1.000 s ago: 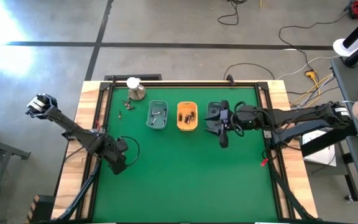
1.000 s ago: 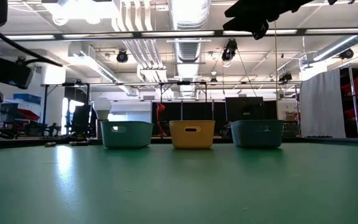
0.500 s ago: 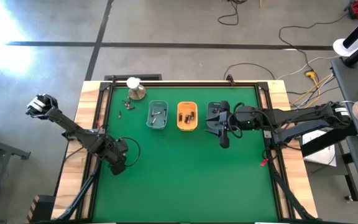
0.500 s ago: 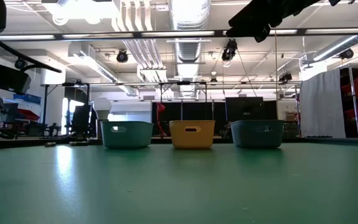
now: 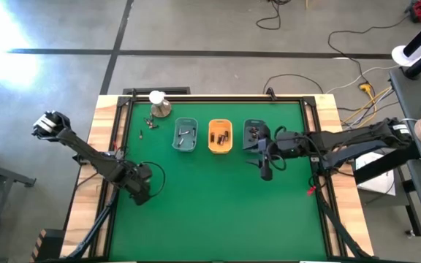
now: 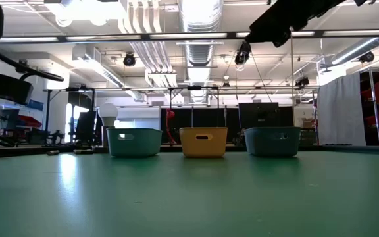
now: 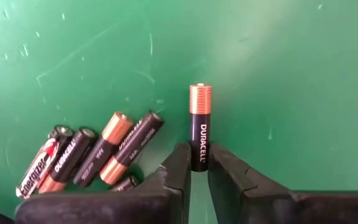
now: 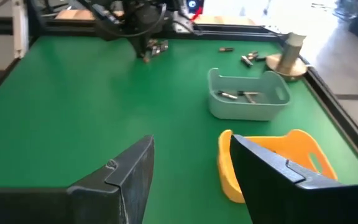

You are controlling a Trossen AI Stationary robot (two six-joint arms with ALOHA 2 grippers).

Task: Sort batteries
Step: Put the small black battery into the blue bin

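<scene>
Copper-topped Duracell battery | left gripper fingers clamped on its base, long axis pointing away | right gripper fingers apart, beside orange tray

Open industrial lab: exposed ceiling ducts, strip lights, workbenches

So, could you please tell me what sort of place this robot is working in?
Most likely a large robotics lab or industrial workshop: exposed ceiling ducts and strip lights overhead, loose cables across a bare concrete floor, and a green-topped work table with wooden edges.
</scene>
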